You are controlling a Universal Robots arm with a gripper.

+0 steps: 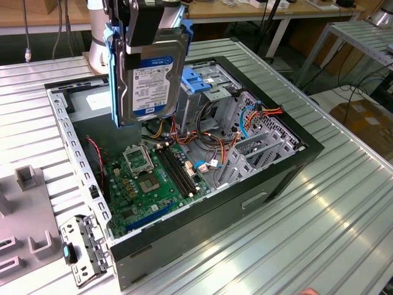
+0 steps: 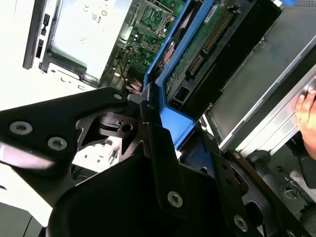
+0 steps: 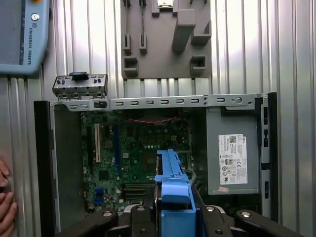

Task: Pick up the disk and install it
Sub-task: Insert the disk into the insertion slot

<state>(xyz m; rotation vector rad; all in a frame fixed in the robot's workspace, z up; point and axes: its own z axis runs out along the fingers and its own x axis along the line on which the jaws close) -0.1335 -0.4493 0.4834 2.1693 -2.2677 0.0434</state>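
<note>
Hanging over open case point(image 1: 288, 166): grey labelled disk point(image 1: 153, 80), blue-railed, pinched by gripper point(image 1: 149, 29).

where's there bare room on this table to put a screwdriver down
Widest bare patch: the ribbed table at the exterior view's right of the computer case, along its black side wall. Crowded: inside the case, with cables and drive cage, and the disk hanging over it in the gripper. A grey fixture plate takes the exterior view's left.

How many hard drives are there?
1: the flat grey metal disk with blue plastic rails, held by the gripper above the open black computer case. More may hide inside.
</note>
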